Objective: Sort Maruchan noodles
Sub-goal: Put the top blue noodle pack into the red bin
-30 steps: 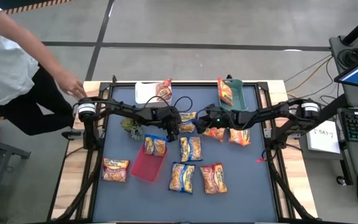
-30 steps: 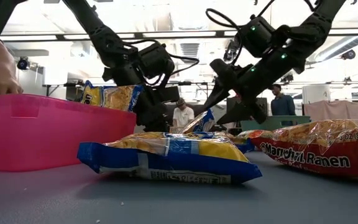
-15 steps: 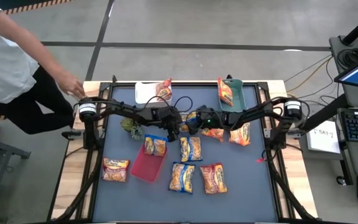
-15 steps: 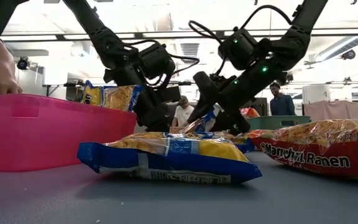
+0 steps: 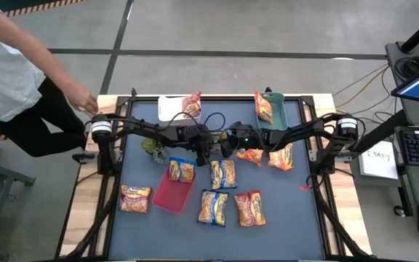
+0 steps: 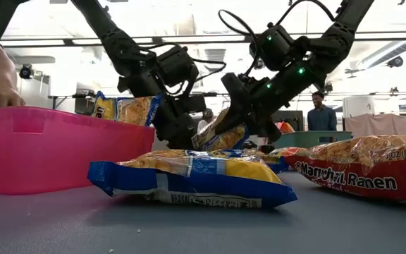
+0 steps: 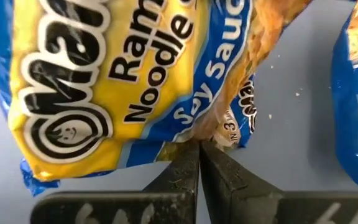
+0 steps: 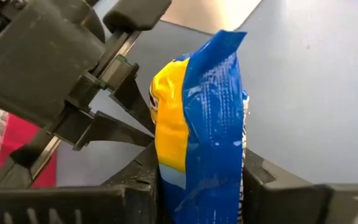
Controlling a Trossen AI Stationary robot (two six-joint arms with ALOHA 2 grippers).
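Note:
A blue-and-yellow Maruchan noodle packet [image 5: 217,141] [image 6: 222,134] is held at the table's middle between both grippers. My left gripper [image 5: 204,145] [image 7: 199,152] is shut on it from the table's left. My right gripper [image 5: 224,142] [image 8: 197,186] is shut on it from the right. Several more packets lie flat on the grey table, among them a blue one [image 5: 223,173], another blue one [image 5: 213,207] and a red one [image 5: 249,209]. One packet [image 5: 181,171] leans in the pink tray [image 5: 167,196]. My left gripper pinches the packet's crimped edge [image 7: 211,132] between its two shut fingertips, slanting down from the table's left. The packet's lower end is close to the table. My right gripper holds the packet's body [image 8: 194,155] between its two fingers, one on each flat face. It comes slanting down from the table's right. The packet stands on edge in the hold, tilted.
A green bin [image 5: 278,115] with a red packet stands at the far right. A white tray [image 5: 167,109] with a packet sits at the far left, a small plant [image 5: 153,148] near my left arm. A person's hand [image 5: 86,102] rests at the far left corner.
My right gripper has moved toward the table's left to the packet that my left gripper holds. It has rolled a little and shut on the packet. The packet now stands more upright between the two grippers.

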